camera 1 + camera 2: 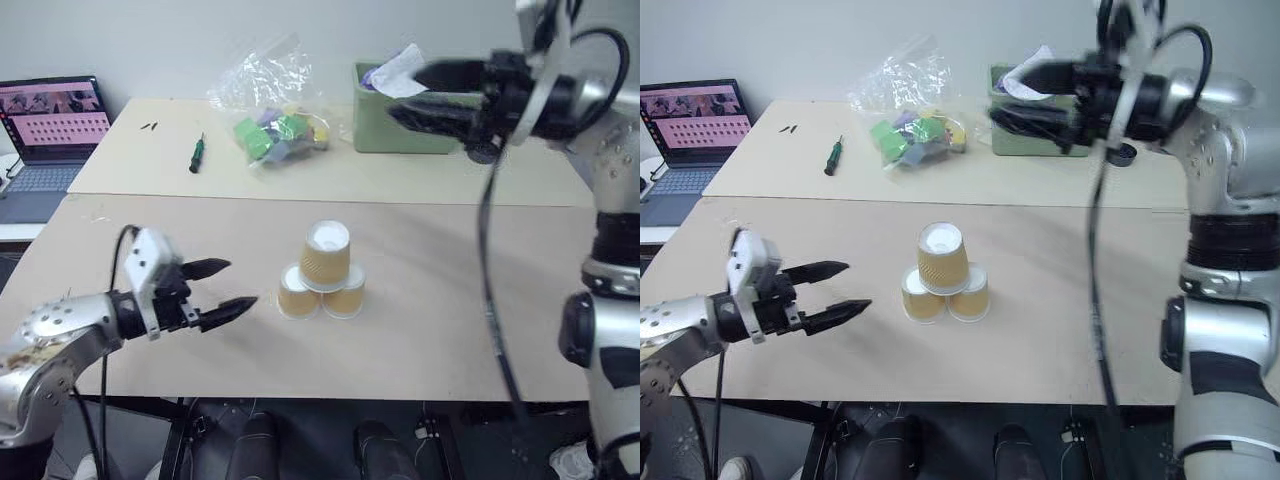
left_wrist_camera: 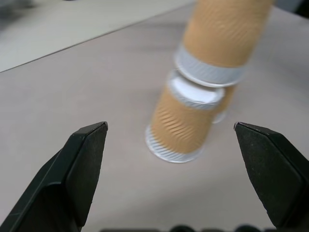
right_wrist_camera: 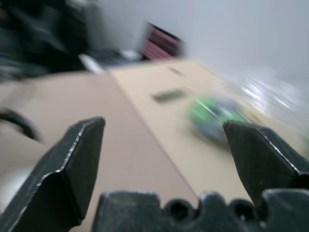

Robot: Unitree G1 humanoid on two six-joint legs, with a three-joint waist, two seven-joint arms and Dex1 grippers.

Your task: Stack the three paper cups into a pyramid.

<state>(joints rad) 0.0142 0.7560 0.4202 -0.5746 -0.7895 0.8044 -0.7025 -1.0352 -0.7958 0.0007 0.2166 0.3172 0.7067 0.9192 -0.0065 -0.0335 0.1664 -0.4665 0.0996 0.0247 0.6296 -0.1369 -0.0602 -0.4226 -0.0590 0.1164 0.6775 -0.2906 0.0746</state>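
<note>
Your three paper cups (image 1: 323, 271) stand as a finished pyramid (image 1: 941, 274) near the middle of the front table (image 1: 450, 330): two upside-down cups touch side by side, and the third sits upside down on top, bridging them, white base up. Your left gripper (image 1: 220, 290) hovers at the pyramid's nine o'clock, near but apart, its black fingers spread wide and holding nothing. Your right gripper (image 1: 405, 95) hangs high at about one o'clock from the cups, well apart, in front of the green box (image 1: 385, 135); its fingers are also spread wide and empty. At eleven o'clock lie a clear bag of coloured pieces (image 1: 275, 130) and a green-handled screwdriver (image 1: 197, 153); an open laptop (image 1: 55, 125) sits farther left.
</note>
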